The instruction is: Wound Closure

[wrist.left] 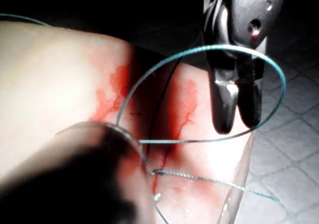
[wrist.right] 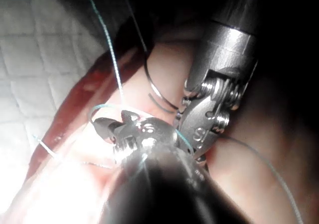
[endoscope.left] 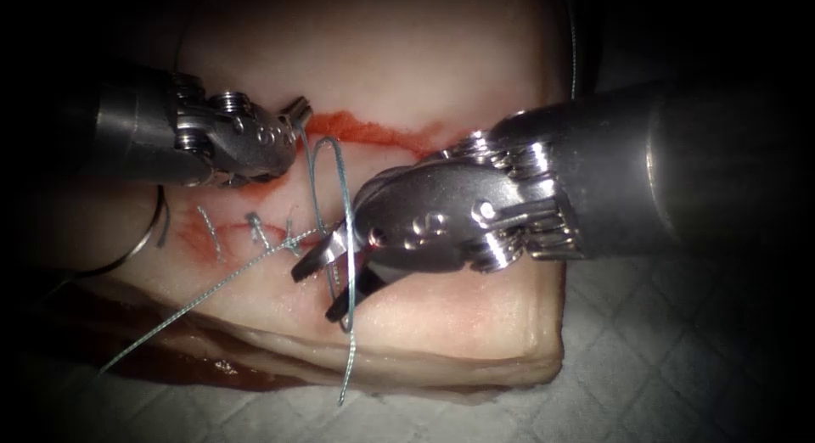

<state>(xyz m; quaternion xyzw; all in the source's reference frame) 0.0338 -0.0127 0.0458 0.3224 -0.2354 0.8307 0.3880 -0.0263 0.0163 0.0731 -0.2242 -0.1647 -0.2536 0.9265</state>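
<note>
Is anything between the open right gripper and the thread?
Nothing visible: the thread loops around the right gripper, open and empty. The left gripper holds the thread; the needle lies unheld, far left.

Dark vignetted corners; bright central light, glare on tissue.

Embossed marks sit on both steel wristed tools' jaw housings, and an 'S' reads clearly.
</note>
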